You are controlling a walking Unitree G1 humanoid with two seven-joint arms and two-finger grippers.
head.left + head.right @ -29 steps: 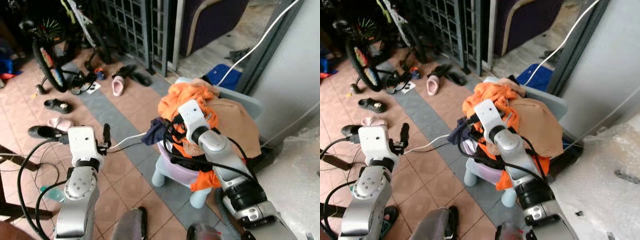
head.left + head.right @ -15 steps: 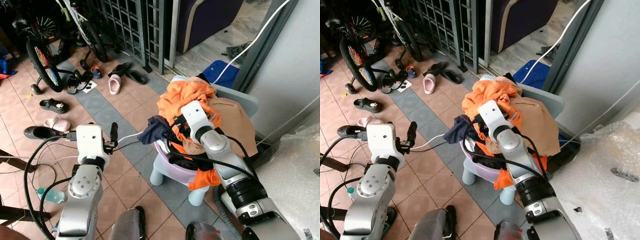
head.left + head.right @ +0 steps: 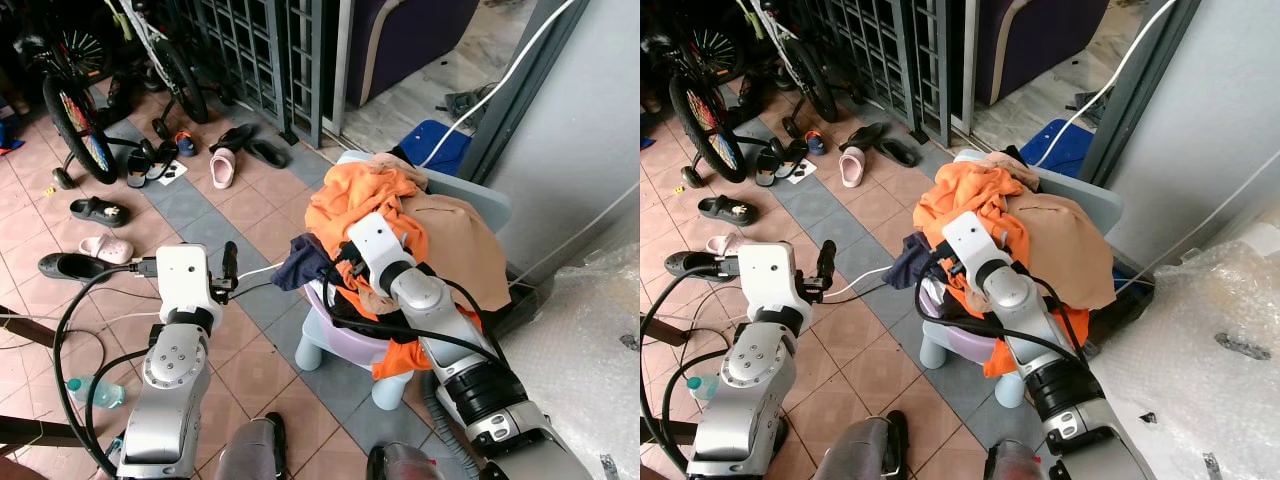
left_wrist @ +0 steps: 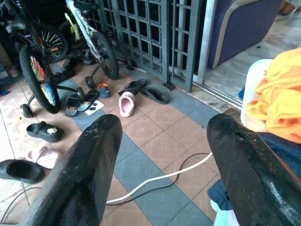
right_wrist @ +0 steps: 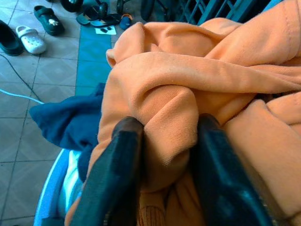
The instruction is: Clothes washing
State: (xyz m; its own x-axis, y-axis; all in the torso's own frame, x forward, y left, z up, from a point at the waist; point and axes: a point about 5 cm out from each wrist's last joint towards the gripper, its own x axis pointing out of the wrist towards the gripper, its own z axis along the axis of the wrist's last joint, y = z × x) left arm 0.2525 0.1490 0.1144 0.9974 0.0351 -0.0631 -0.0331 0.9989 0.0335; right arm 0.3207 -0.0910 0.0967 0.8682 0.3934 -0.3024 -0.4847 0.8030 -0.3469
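Note:
A heap of clothes lies on a lilac basket (image 3: 340, 342): an orange garment (image 3: 358, 196) on top, a tan one (image 3: 457, 246) on the right, and a navy one (image 3: 300, 272) hanging off the left side. My right gripper (image 5: 167, 126) is in the heap, shut on a thick fold of the orange garment (image 5: 188, 80), with both black fingers (image 5: 121, 169) pressed against the cloth. My left gripper (image 4: 164, 123) hangs in the air to the left of the basket, open with nothing between its fingers (image 3: 230, 262).
A white cable (image 3: 255, 277) runs over the tiled floor under my left gripper. Shoes and sandals (image 3: 223, 167) lie near a bicycle (image 3: 70, 110) and a metal gate (image 3: 265, 50). A bubble-wrapped surface (image 3: 590, 370) sits at the right. A plastic bottle (image 3: 92, 392) lies lower left.
The whole picture has shifted as the camera moved. My right gripper stays in the orange garment; my left gripper holds about the same place beside the basket.

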